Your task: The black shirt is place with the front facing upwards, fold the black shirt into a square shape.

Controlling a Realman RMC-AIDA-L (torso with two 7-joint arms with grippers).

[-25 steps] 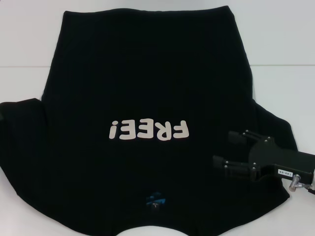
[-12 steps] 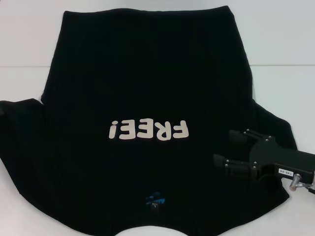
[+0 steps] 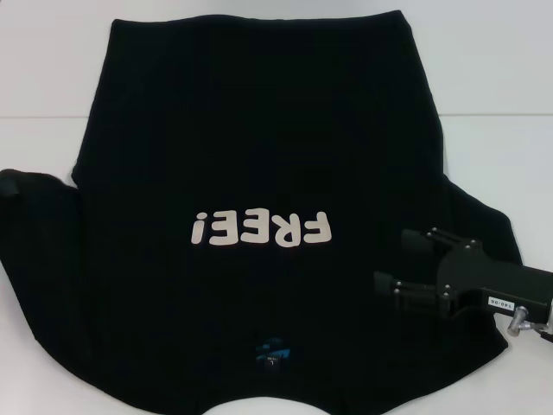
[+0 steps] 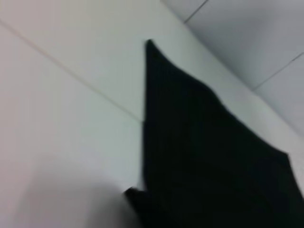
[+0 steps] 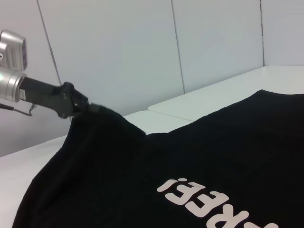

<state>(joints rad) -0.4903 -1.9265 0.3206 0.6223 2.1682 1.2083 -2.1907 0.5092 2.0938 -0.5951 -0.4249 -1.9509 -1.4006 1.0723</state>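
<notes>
Right gripper (image 3: 406,264): hovers over the shirt's right sleeve area, beside the "!" end... correction: beside the "F" end of the lettering; the two fingers stand apart with nothing between them.
Left gripper (image 5: 88,108): seen only in the right wrist view, at the far edge of the garment from the lettering; the fingertips meet the raised sleeve cloth, which peaks up at that point. Judged clamped on the sleeve, since the cloth hangs from it.
Black shirt (image 3: 259,147): lies spread front-up on the table, cream "FREE!" lettering (image 3: 262,229) facing up, blue neck label (image 3: 272,350) nearest the robot, hem farthest away. The sleeve on the left-gripper side is lifted; the rest lies flat.
Risk, slip: the pinch appears to hold only a small tip of sleeve. If the arm carries it toward the lettering too fast, the cloth may pull free and drop in a heap.
Risk, drag: a low carry may haul the body of the shirt sideways and skew the lettering off centre, which spoils a square fold.
Risk, snag: the open right fingers sit close above the fabric; a descent here may catch a wrinkle rather than an edge.
Surface: white table (image 3: 492,69), smooth, with a thin seam line running out from behind the shirt.
Room: pale panelled wall (image 5: 142,47) beyond the table, with vertical joints.
</notes>
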